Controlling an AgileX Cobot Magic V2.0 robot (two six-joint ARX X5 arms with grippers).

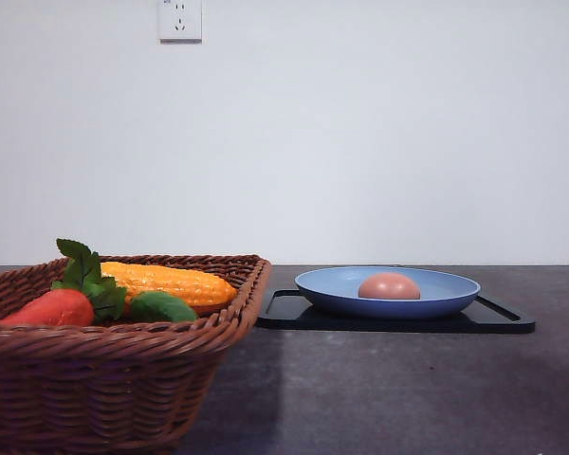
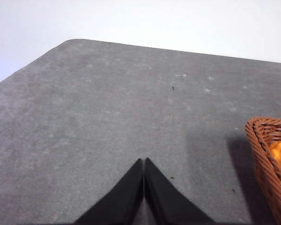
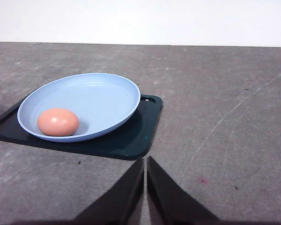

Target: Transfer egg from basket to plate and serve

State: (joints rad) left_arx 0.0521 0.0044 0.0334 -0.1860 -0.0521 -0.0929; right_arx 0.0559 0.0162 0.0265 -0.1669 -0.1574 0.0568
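Observation:
The pinkish-brown egg [image 1: 389,286] [image 3: 58,122] lies in the blue plate [image 1: 450,289] [image 3: 98,98], which rests on a flat black tray [image 1: 498,318] [image 3: 136,136]. The wicker basket [image 1: 104,379] [image 2: 267,164] stands at the front left and holds an orange corn cob, a red vegetable and green leaves. My right gripper [image 3: 144,161] is shut with nothing in it, over bare table short of the tray's near edge. My left gripper [image 2: 144,161] is shut and empty over bare table, with the basket's corner off to one side.
The dark grey tabletop [image 1: 408,398] runs back to a white wall with a socket [image 1: 179,19]. In the left wrist view the table's rounded corner [image 2: 70,42] and edge are visible. Open tabletop lies in front of the tray and beside the basket.

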